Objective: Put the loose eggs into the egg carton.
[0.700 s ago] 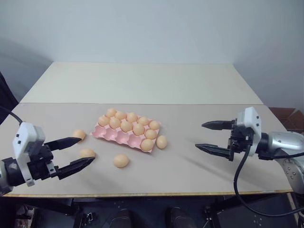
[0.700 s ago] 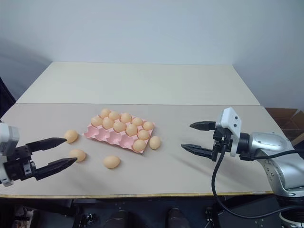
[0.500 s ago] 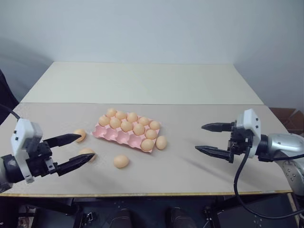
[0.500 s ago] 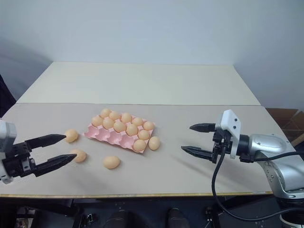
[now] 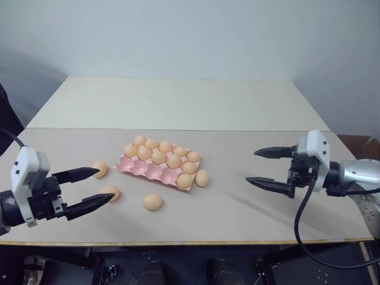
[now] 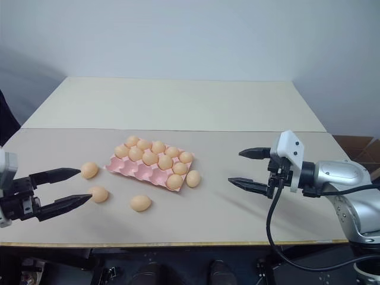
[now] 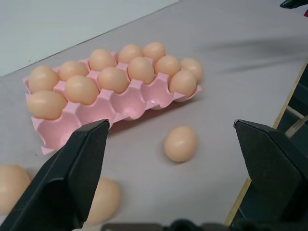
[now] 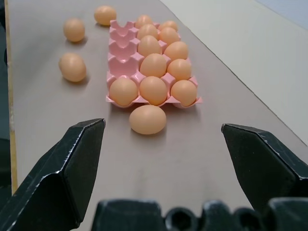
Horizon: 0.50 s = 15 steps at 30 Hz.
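Pink egg carton (image 5: 155, 168) just left of centre frame in the left eye view, lying flat on the grey table (image 5: 237, 214), long axis running from upper left to lower right. Eleven eggs seated in cups: the two far rows full, the near row empty but for one egg at its right end.

Four loose eggs on the table around it. One (image 5: 202, 177) touching or just beside the carton's right end, long axis roughly upright in the frame. One (image 5: 152, 201) below the carton, lower centre, apart from it. One (image 5: 100, 169) just off the carton's left end. One (image 5: 109, 193) at lower left, below that.

Left gripper (image 5: 94, 187) at lower left of frame, spread wide and holding nothing, pointing right toward the eggs and slightly down; upper finger tip near the egg off the carton's left end, lower finger tip close by the lower-left egg, contact not clear.

Right gripper (image 5: 261, 167) at centre right, also spread wide and empty, pointing left toward the carton, fingers one above the other, well apart from every egg.
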### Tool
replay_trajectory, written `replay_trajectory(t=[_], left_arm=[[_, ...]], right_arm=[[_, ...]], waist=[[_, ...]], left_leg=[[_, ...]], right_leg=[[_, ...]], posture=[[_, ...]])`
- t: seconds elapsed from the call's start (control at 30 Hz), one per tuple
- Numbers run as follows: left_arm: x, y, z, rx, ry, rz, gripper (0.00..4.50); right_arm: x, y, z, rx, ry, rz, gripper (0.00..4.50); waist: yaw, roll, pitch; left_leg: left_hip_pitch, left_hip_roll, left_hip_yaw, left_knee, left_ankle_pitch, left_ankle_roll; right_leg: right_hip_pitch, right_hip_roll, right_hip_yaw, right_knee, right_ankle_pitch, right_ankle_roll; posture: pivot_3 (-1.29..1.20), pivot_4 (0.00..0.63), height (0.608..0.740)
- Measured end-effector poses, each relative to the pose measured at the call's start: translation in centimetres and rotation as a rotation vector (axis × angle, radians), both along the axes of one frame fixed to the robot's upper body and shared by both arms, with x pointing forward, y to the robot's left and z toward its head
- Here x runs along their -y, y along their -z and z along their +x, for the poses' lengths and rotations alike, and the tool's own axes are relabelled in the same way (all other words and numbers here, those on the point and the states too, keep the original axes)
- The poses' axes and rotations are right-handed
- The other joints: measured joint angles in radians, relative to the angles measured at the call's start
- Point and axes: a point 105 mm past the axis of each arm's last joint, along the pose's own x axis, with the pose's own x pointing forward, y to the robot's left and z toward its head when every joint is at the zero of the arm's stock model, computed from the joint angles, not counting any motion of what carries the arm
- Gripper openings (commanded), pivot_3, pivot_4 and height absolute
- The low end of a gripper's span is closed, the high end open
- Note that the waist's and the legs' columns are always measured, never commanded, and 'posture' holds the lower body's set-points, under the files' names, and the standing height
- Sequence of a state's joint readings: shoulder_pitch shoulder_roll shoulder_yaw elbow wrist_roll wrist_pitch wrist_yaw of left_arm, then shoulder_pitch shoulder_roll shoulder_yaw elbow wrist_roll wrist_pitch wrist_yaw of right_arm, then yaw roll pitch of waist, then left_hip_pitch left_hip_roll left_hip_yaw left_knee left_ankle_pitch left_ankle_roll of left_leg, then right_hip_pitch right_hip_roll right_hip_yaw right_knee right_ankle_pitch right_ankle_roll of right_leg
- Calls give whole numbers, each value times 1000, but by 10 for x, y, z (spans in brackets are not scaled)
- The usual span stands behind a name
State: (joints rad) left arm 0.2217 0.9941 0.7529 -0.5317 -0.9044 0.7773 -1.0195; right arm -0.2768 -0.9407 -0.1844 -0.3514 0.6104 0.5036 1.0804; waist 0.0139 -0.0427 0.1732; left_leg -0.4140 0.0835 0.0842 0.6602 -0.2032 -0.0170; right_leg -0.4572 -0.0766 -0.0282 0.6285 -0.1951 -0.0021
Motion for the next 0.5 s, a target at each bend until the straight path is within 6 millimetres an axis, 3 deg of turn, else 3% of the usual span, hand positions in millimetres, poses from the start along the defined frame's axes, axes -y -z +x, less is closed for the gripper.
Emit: replay_trajectory(t=[0.2, 0.5], left_arm=[[5, 2, 2, -35, 46, -11, 4500], [16, 9, 9, -56, 112, -19, 4500]], right_arm=[[-2, 9, 4, -13, 9, -61, 4488], [-55, 47, 30, -19, -24, -140, 4488]], waist=[[-5, 0, 0], [-13, 0, 0]], left_leg=[[1, 0, 0, 0, 0, 0], [-1, 0, 1, 0, 0, 0]], right_leg=[[-1, 1, 1, 1, 0, 0], [-1, 1, 1, 1, 0, 0]], posture=[[0, 150, 740], [0, 150, 740]])
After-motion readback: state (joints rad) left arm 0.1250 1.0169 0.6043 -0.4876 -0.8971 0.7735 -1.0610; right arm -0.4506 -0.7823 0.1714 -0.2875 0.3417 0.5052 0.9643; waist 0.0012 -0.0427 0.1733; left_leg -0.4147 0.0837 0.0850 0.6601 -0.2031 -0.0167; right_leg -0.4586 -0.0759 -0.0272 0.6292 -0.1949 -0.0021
